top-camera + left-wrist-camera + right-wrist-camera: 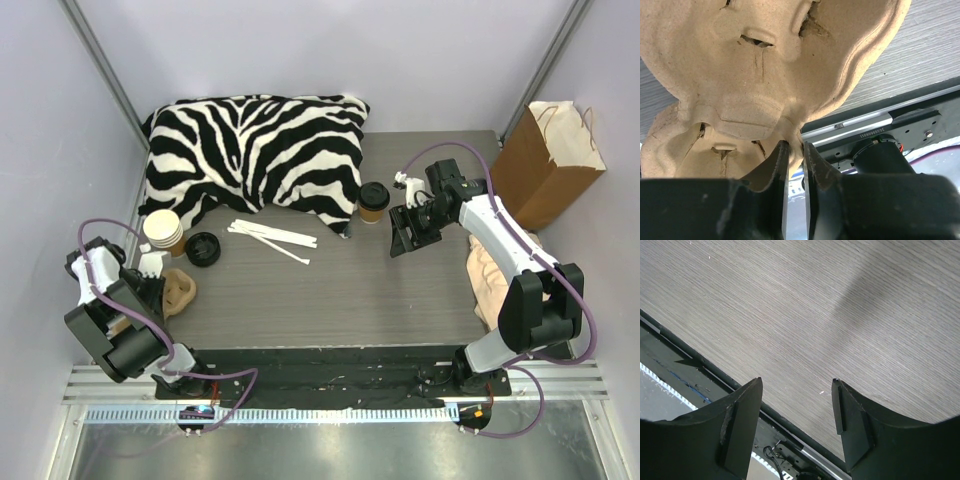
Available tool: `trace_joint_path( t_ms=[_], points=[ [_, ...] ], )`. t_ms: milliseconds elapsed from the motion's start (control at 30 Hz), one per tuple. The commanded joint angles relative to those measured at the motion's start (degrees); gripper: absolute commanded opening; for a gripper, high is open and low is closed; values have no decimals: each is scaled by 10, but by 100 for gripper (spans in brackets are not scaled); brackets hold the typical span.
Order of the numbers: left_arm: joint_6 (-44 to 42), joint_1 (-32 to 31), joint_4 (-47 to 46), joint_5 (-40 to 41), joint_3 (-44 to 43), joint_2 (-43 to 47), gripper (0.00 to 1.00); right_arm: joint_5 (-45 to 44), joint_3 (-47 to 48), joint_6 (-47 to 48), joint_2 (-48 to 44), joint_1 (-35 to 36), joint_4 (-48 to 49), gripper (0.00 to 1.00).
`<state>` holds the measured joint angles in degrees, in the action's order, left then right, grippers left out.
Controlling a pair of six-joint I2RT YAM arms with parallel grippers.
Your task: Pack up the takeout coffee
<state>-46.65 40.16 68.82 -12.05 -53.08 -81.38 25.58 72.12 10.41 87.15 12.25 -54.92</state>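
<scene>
The takeout coffee (374, 200), a brown paper cup with a black lid, stands upright on the table just right of the zebra pillow. My right gripper (405, 232) hovers open to its right, a short way off; in the right wrist view the gripper (797, 382) has only bare tabletop between its jaws. At the table's left edge my left gripper (160, 285) is shut on the rim of a beige moulded-pulp cup carrier (180, 292). In the left wrist view the gripper (796, 146) pinches a thin fold of the carrier (765, 65), which fills the frame.
A zebra-print pillow (255, 150) lies across the back. A stack of lidless cups (163, 230), a loose black lid (203, 248) and white sticks (270, 238) sit at the left and middle. A brown paper bag (548, 165) stands off the right back corner, above a beige bundle (490, 275).
</scene>
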Motion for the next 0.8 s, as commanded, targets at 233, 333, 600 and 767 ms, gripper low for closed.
trace_joint_path(
  t_ms=[233, 333, 600, 767],
  points=[
    [3, 4, 33, -19, -28, 38, 0, 3, 10, 1, -1, -1, 4, 65],
    [3, 4, 45, -19, -38, 57, 0, 7, 11, 2, 1, 0, 3, 65],
    [9, 4, 42, -10, -47, 98, 0, 18, 19, 1, 8, -1, 3, 65],
    [16, 4, 13, -3, -40, 124, 0, 29, 30, 5, 13, 0, 0, 64]
  ],
)
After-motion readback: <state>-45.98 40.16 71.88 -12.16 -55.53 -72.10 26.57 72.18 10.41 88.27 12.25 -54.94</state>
